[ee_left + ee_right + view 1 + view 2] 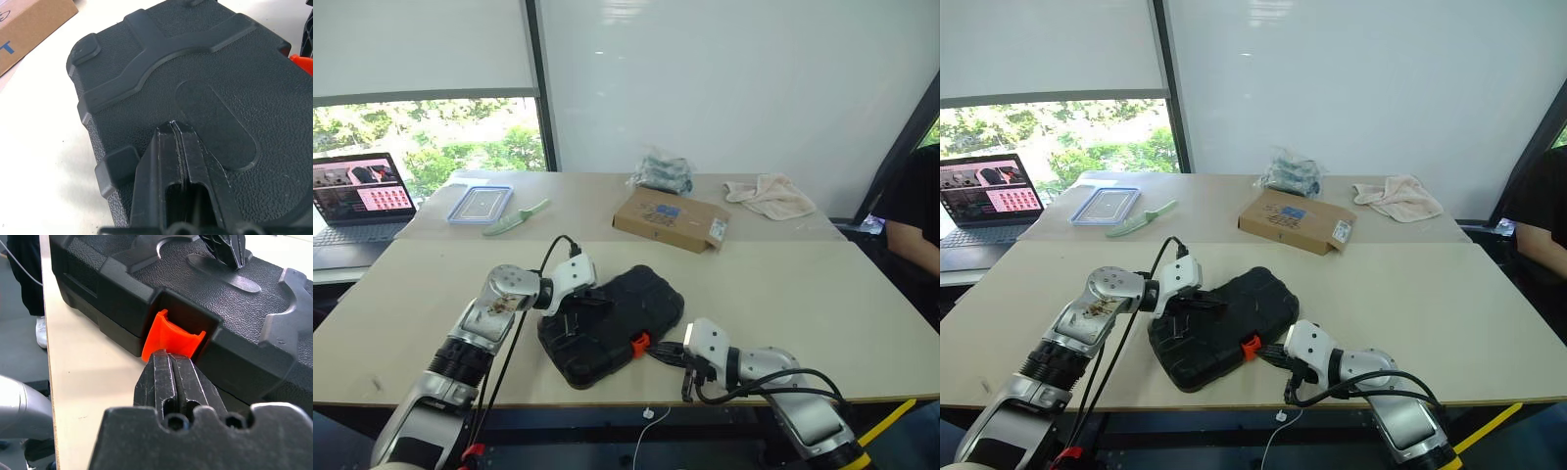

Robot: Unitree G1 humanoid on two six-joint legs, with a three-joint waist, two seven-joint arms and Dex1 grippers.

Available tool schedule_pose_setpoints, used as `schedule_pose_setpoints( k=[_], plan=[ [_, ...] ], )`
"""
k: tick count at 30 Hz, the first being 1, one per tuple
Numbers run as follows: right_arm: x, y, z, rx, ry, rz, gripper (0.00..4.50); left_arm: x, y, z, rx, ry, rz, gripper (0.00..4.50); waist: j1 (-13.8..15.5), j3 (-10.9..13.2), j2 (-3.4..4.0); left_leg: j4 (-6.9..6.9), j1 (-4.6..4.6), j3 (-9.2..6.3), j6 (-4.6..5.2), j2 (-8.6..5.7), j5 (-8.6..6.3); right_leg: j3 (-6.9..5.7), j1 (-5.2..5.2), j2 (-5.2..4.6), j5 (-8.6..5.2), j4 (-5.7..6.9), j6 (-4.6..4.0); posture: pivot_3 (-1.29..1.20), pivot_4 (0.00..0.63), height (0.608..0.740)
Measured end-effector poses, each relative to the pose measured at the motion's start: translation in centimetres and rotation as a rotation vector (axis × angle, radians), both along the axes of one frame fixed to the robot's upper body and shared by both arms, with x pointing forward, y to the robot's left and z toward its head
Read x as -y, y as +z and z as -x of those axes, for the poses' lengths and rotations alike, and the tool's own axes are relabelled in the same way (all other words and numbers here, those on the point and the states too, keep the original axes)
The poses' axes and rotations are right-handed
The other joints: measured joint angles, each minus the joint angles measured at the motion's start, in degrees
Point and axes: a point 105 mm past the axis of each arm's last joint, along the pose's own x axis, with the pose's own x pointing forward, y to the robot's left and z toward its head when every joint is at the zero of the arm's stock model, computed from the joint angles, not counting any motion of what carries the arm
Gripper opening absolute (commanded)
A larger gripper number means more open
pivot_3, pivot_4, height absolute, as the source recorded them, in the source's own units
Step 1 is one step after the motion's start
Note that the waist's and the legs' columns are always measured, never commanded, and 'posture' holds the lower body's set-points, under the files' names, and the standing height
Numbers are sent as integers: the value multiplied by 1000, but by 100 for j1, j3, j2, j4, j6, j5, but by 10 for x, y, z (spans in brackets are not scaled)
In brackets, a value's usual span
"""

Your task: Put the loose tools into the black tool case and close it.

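Note:
The black tool case [631, 299] lies near the table's front edge with its lid down. The loose tools are out of view. My left gripper [590, 305] is shut, and its fingertips [173, 126] rest on the case's textured lid near the middle. My right gripper [168, 357] is shut too, low at the front side of the case, with its tip touching the orange latch [173, 335]. That latch [640, 344] sticks out from its notch in the case's front wall. In the right wrist view, the left gripper's fingers [229, 248] stand on the lid beyond the latch.
Farther back on the table lie a brown cardboard box [671, 220], a clear blue-rimmed container [480, 204], a pale green knife [516, 217], a crumpled cloth [769, 194] and a plastic bag [663, 171]. A laptop [357, 196] is at far left. A person [915, 211] sits at right.

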Motion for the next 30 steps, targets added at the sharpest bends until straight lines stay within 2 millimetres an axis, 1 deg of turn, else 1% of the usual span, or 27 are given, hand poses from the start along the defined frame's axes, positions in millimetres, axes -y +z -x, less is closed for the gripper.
schedule_pose_setpoints(
  k=[6, 10, 16, 18, 20, 23, 30],
  plan=[
    [-8, -1, -6, 19, 29, 22, 16, -3, -1, -1, -14, 20, -2, 0, -14, -1, -2, -10, 31, 0, -1, -1, -1, 48, 0, 27, -1, 11, -1, 0, 150, 740],
    [-12, -1, -7, 36, 54, 40, 16, -6, -1, -1, -23, 34, -8, 0, -14, -5, -3, -18, 39, -1, -2, 6, -1, 97, -5, 63, 0, 11, -2, 0, 150, 740],
    [-16, -1, -8, 55, 92, 65, 16, -8, -2, -1, -26, 40, -13, 0, -10, -15, -9, -58, 67, 6, -3, 4, 0, 116, -4, 72, -1, 7, -9, 0, 150, 740],
    [-17, -3, -7, 51, 105, 77, 16, -8, -2, -1, -27, 40, -12, 0, -5, -22, -9, -72, 72, 6, -4, 3, 1, 117, -5, 73, -3, 4, -13, 0, 150, 740],
    [-20, -8, -6, 44, 127, 93, 16, -6, -2, -1, -29, 34, -6, 0, 20, -26, -3, -79, 68, 6, -5, 1, 2, 115, -10, 72, -5, 2, -17, 0, 150, 740],
    [-24, -8, -1, 49, 182, 107, 16, -1, -2, 0, -31, 21, 6, 0, 46, -30, 0, -87, 58, 4, -5, -2, 2, 112, -12, 71, -5, -16, -19, 0, 150, 740],
    [-26, -8, -1, 53, 184, 98, 16, 0, -1, 0, -31, 18, 8, 0, 51, -34, -8, -87, 42, 4, -5, -8, 1, 112, -15, 62, -3, -31, -20, 0, 150, 740]
  ],
)
